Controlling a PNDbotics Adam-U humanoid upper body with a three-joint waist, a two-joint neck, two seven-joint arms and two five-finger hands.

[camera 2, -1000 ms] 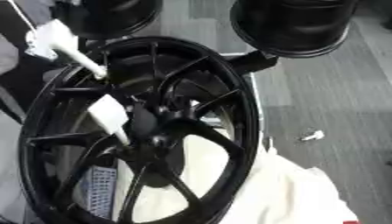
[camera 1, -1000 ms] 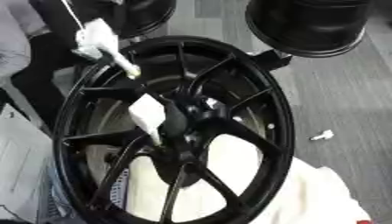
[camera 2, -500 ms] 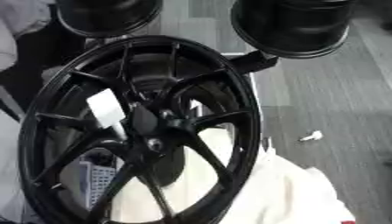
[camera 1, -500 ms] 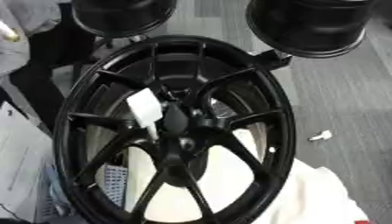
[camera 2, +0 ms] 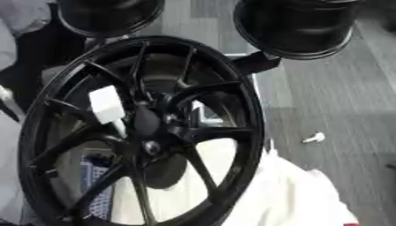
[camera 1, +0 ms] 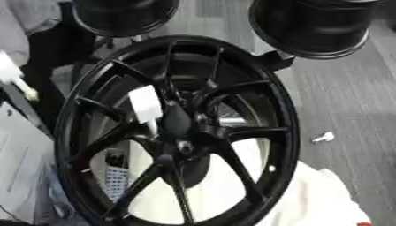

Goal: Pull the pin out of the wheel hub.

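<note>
Item 1: wheel. Black, many-spoked, it fills the middle of your view, with its rim running from the top centre down to the bottom edge. The wheel hub sits roughly at the rim's centre, where the spokes meet.

Item 2: pin. It has a white, block-shaped head with a thin pale stem below. You find it just up and left of the hub's centre, lying against the spokes, the stem pointing down toward the hub. You cannot tell whether the stem's end sits in a hole.

Item 3: hands. Neither of your hands shows in either view, so their fingers cannot be judged.

Item 4: floor. It is a grey, striped surface, bare along its right side.

Item 5: small white piece. It lies on the floor just right of the rim, apart from it.

Item 6: white cloth. It is at the lower right corner, running under the rim.

Item 7: two further black wheels, one at the top left, one at the top right.

Item 8: white shape at the left edge, unidentifiable.
</note>
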